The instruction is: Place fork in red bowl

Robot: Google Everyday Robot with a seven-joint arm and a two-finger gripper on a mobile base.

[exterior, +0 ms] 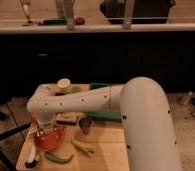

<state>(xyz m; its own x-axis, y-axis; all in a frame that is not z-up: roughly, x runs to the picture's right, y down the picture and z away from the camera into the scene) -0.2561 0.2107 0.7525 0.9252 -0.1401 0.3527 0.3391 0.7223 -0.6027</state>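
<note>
Surface: light wooden table (103,150), slatted top, lower centre of view; dark floor around it, speckled grey floor at 3 o'clock. Room: dim, dark cabinet front (91,55) across the middle, pale counter ledge (96,26) above at 12 o'clock w/ upright posts and small items, not identifiable. White robot arm (141,115) enters from lower right, bulky, reaches across to table's left side; wrist turns down at approx. 9 o'clock. Gripper (45,131) sits directly over the red bowl (50,140), at or just inside the rim; grip condition: cannot tell, tips not resolved. Red bowl on table's left-front area. Fork (42,132): thin pale streak visible at the bowl, under the gripper, seemingly lying at the bowl's rim/inside; whether held or resting, cannot tell. Other items: small metal cup (84,124) at 2 o'clock from bowl, near; yellow banana-like piece (83,146) at 4 o'clock; green bean-like piece (58,158) at 5 o'clock; white-handled utensil (32,157) at 7 o'clock; green object (103,116) behind cup, partly under arm; round tan-topped item (64,84) at table's far edge.
</note>
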